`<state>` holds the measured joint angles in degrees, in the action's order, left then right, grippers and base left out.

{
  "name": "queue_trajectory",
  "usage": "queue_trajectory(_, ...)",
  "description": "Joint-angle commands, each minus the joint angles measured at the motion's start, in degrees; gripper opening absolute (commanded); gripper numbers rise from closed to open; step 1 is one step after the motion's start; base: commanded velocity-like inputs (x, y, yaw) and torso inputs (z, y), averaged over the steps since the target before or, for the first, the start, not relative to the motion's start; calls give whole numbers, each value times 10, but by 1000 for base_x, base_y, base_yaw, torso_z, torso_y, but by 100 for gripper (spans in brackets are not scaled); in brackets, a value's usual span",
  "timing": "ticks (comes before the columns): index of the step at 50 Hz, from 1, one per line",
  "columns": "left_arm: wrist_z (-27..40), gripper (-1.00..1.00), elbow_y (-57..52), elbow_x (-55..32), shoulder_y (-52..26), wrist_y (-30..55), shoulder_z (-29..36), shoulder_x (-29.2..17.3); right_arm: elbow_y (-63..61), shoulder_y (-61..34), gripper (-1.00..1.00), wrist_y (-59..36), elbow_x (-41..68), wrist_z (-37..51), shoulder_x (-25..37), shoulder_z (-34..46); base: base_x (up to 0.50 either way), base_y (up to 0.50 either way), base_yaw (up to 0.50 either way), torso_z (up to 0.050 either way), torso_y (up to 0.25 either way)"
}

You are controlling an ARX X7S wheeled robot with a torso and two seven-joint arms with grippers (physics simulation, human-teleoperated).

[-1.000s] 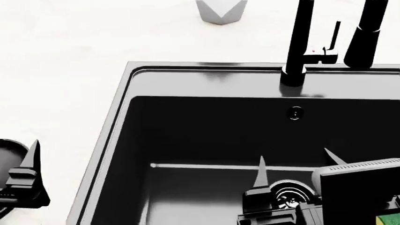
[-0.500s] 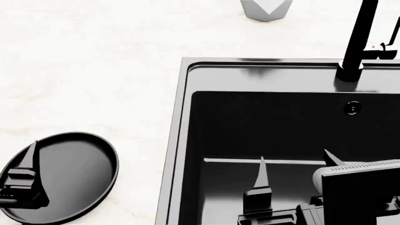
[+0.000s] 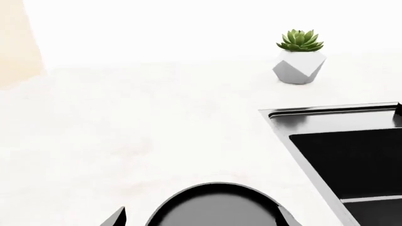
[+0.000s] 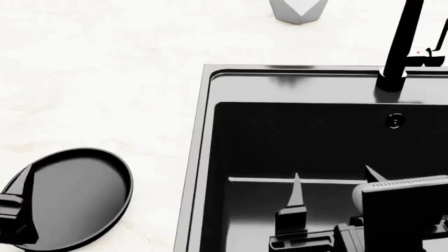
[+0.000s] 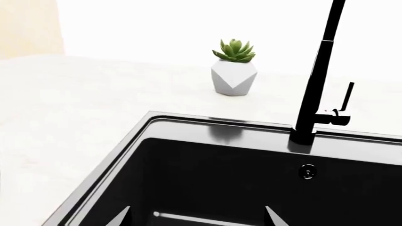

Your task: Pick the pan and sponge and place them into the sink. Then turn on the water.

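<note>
The pan (image 4: 70,198) is seen on the counter (image 4: 98,79) just beside the sink (image 4: 199,157), directly under the left claw (image 3: 197,217), whose fingers are spread wide to either side of the pan's rim. The right claw (image 4: 329,184) is held over the basin, fingers wide apart and empty. Beyond it stand the faucet (image 5: 317,80) and a potted plant (image 5: 234,70).

I have the left gripper (image 4: 18,205) low at my left, only 1 fingertip showing, so its state is unclear. My right gripper (image 4: 332,181) reaches forward with its 2 pointed fingers (image 4: 297,188) spread wide, nothing between them.
</note>
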<state>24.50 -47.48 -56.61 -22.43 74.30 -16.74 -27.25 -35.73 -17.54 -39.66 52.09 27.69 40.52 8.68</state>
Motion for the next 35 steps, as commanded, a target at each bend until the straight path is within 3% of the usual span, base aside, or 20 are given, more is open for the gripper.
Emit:
queue_trajectory(1,262,100,29,-420,-81,121,-82,-103,10,-8,100,-1,-12,-2,-9,-1,0,0,0,0,0)
queue_trajectory(4,329,100,51,-517,-81,78,-36,-152,10,-10,100,-5,-8,4,-8,-4,0,0,0,0,0)
queue_trajectory(11,380,100,44,-582,-83,41,4,-203,9,0,100,1,-12,4,-5,-5,0,0,0,0,0)
queue_trajectory(14,404,100,55,-546,-98,42,53,-173,12,-2,100,0,-12,5,-5,-6,0,0,0,0,0)
queue_trajectory(15,375,100,51,-555,-73,56,10,-192,12,-6,100,-4,-12,8,-4,-6,0,0,0,0,0)
queue_trajectory(19,384,100,39,-568,-69,46,6,-205,7,-5,100,-8,-8,14,1,-11,0,0,0,0,0)
queue_trajectory(21,421,100,35,-575,-85,26,58,-190,5,-3,100,-9,-4,17,5,-16,0,0,0,0,0)
queue_trajectory(26,410,100,22,-607,-38,20,8,-218,4,-3,100,-10,-5,18,6,-15,0,0,0,0,0)
queue_trajectory(35,386,100,22,-555,5,48,-4,-177,7,-6,100,-10,-3,16,7,-15,0,0,0,0,0)
